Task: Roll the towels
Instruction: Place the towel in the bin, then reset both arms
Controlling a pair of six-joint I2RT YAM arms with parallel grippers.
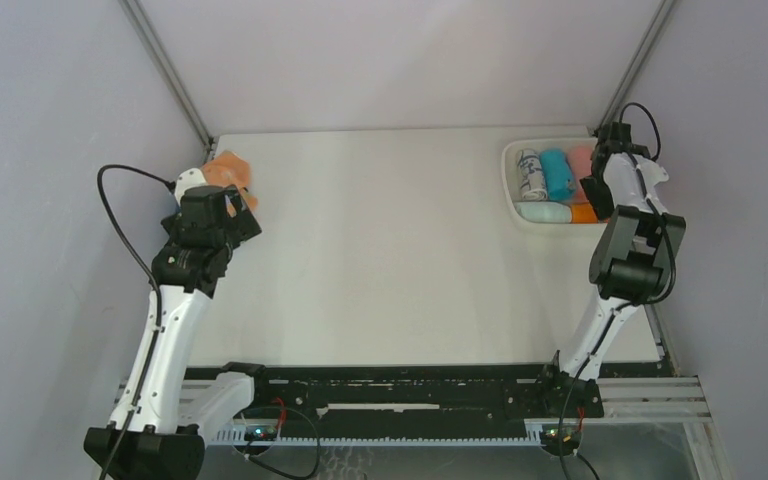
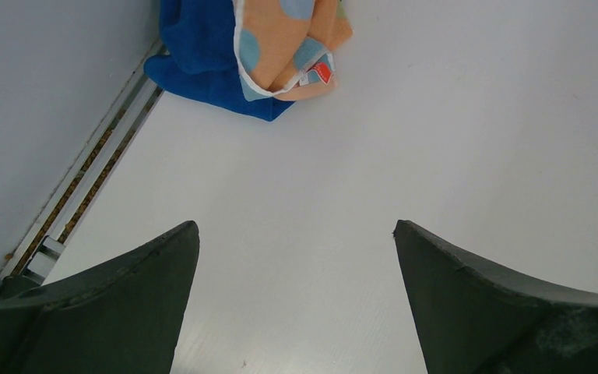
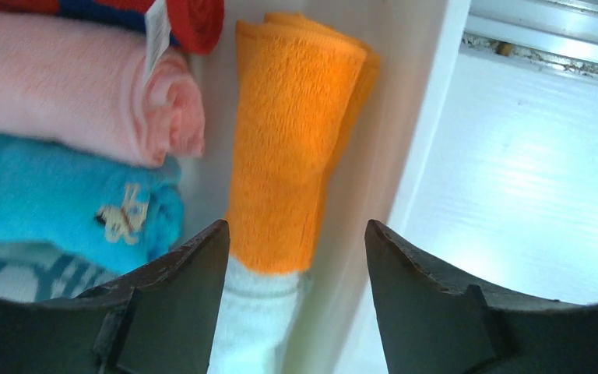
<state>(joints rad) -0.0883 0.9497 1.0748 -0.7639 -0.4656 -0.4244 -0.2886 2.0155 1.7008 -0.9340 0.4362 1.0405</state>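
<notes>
Beneath the spread right gripper (image 3: 296,226) lies a neatly rolled orange towel (image 3: 288,132); the left gripper (image 2: 296,226) gapes empty.

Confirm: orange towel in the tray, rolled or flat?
Rolled: the orange towel lies as a compact tube against the tray wall, layered edges showing at its end.
</notes>
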